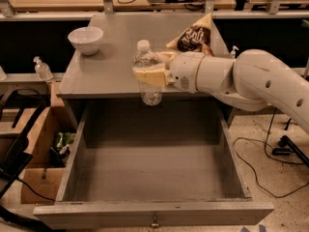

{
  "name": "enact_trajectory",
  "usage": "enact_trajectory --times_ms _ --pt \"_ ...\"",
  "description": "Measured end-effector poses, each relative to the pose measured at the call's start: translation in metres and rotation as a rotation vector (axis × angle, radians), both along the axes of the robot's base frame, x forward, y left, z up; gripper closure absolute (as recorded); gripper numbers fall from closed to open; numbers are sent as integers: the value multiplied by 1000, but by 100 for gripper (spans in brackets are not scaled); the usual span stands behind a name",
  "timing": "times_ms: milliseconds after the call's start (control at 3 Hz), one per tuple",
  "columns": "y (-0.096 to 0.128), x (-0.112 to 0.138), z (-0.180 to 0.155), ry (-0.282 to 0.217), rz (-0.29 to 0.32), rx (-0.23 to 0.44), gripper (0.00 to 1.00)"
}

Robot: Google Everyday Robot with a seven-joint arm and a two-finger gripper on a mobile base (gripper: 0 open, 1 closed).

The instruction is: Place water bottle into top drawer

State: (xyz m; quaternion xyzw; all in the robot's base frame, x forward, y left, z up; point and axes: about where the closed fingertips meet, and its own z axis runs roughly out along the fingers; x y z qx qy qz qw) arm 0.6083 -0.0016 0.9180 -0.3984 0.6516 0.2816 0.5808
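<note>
The water bottle [147,69] is clear ribbed plastic with a white cap. It is upright in the air at the front edge of the grey cabinet top, its base hanging over the back of the open top drawer [149,168]. My gripper [150,68] reaches in from the right and is shut on the bottle's middle, one cream finger [149,76] crossing its front. The drawer is pulled fully out, with a plain grey inside holding nothing and a small metal pull [154,222] on its front panel.
A white bowl [86,39] stands at the back left of the cabinet top [104,74]. A brown chip bag [193,36] lies at the back right behind my arm. A small pump bottle [42,68] stands on a ledge to the left. Cardboard boxes [36,178] sit on the floor left; cables lie right.
</note>
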Motion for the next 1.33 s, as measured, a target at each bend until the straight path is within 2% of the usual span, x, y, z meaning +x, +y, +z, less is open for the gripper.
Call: enact_trajectory --times_ms 1333 --pt "0 0 1 0 0 0 100"
